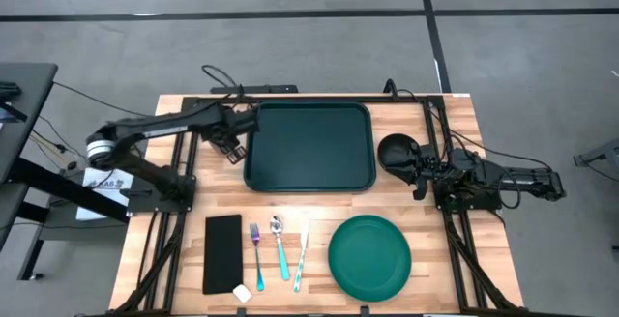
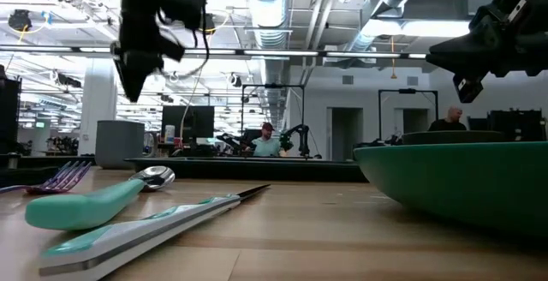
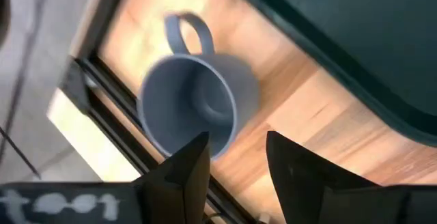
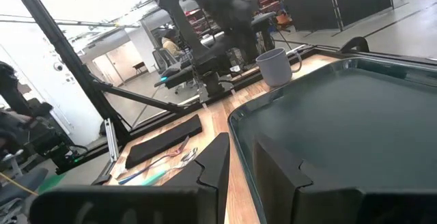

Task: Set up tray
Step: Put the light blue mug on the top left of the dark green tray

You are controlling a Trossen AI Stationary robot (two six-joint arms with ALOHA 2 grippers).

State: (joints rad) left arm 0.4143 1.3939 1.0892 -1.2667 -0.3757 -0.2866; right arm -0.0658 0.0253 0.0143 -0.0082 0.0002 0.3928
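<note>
The dark green tray lies flat on the far middle of the table, also seen in the right wrist view. A grey-blue mug stands upright on the wood by the tray's left edge, its mouth up and its handle to one side; the right wrist view shows the mug too. My left gripper hangs open above the mug, touching nothing, and in the high view my left gripper hides it. My right gripper waits open beside the tray's right edge.
A black bowl sits right of the tray, close to my right gripper. Along the near edge lie a black napkin, a fork, a spoon, a knife and a round green plate. People show in the room behind.
</note>
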